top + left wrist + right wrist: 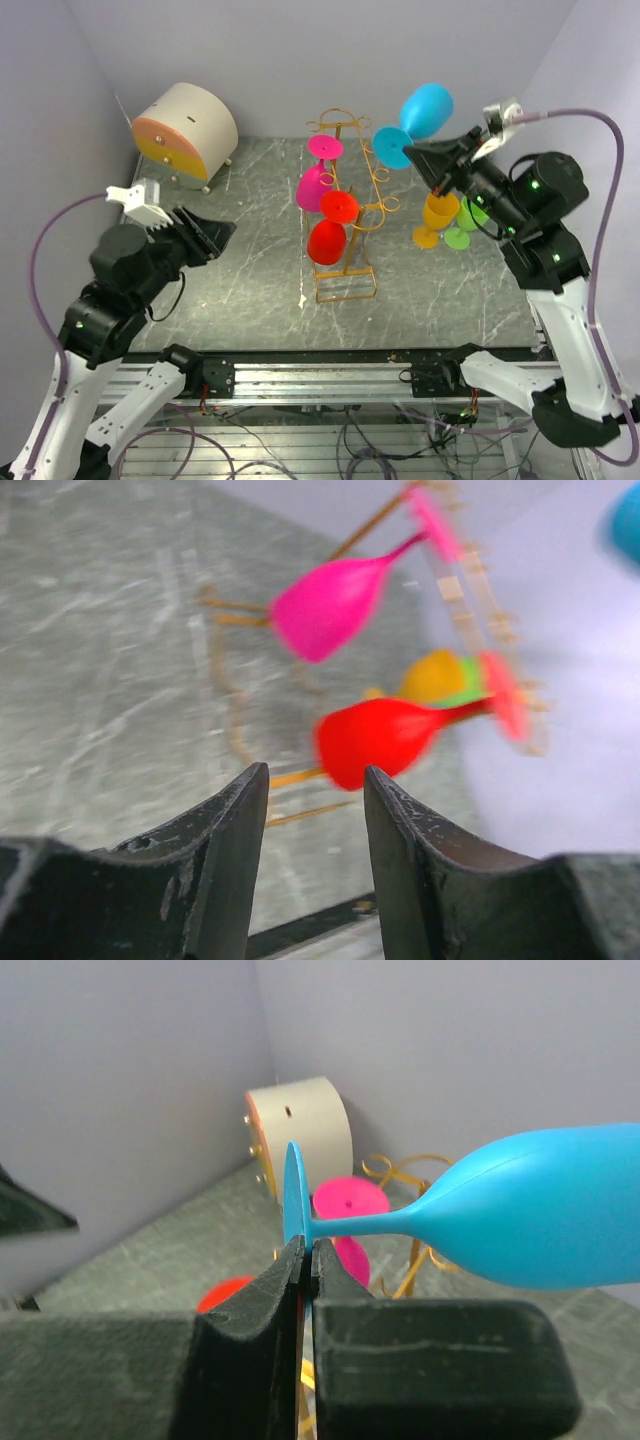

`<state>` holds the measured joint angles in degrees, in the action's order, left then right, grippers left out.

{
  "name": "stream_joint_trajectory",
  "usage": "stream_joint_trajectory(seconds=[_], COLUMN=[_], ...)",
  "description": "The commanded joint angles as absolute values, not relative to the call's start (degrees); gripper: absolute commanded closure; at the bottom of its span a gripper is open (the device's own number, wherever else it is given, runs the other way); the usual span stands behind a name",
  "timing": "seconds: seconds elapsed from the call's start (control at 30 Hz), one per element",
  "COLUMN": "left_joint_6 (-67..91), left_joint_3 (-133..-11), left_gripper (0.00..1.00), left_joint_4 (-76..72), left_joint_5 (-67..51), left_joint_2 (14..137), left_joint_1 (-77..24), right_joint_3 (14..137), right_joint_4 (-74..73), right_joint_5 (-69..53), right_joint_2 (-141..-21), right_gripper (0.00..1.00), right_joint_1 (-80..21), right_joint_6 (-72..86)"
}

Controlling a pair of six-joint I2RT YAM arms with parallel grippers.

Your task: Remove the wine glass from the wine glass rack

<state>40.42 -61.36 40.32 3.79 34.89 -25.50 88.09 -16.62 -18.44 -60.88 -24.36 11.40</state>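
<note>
Our right fingers (250, 1310) clamped the blue wine glass (426, 108) by its foot, upper right, beside the rack (347, 296). We saw the left fingers (215, 860) apart, empty.

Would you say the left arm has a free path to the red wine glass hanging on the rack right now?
Probably yes. The left gripper is open and aimed at the red wine glass, with nothing between them. The right gripper holds the blue glass well aside.

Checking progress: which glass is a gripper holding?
The blue glass, its foot pinched in the right gripper; the pink glass and red glass hang on the rack.
</note>
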Motion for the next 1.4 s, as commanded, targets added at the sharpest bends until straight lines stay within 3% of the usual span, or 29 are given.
stream_joint_trajectory(seconds=[0.0, 0.3, 0.67, 0.97, 1.37], left_joint_6=[51.35, 74.64, 82.75, 84.18, 86.87], left_joint_3=[-72.22, -78.23, -74.82, -73.83, -71.82], left_gripper=[0.44, 0.41, 0.41, 0.4, 0.4], left_joint_4=[35.8, 31.56, 30.52, 31.44, 30.56], left_joint_5=[-11.99, -31.15, -28.47, -26.56, -26.14], left_joint_2=[38.25, 45.51, 43.25, 42.2, 41.3], left_joint_1=[-25.93, -25.92, -25.91, -25.87, -25.8], right_joint_3=[84.22, 85.71, 94.95, 98.6, 86.36], right_joint_4=[-22.07, -21.53, -20.79, -24.19, -12.08], right_joint_5=[-19.16, -25.11, -22.37, -4.62, 21.92], right_joint_2=[-53.31, -52.65, -63.39, -69.23, -68.68], right_gripper=[1.0, 1.0, 1.0, 1.0, 1.0], right_joint_1=[-25.69, -30.18, -37.82, -55.44, -79.67], right_joint_6=[0.17, -1.68, -5.82, -17.89, -36.1])
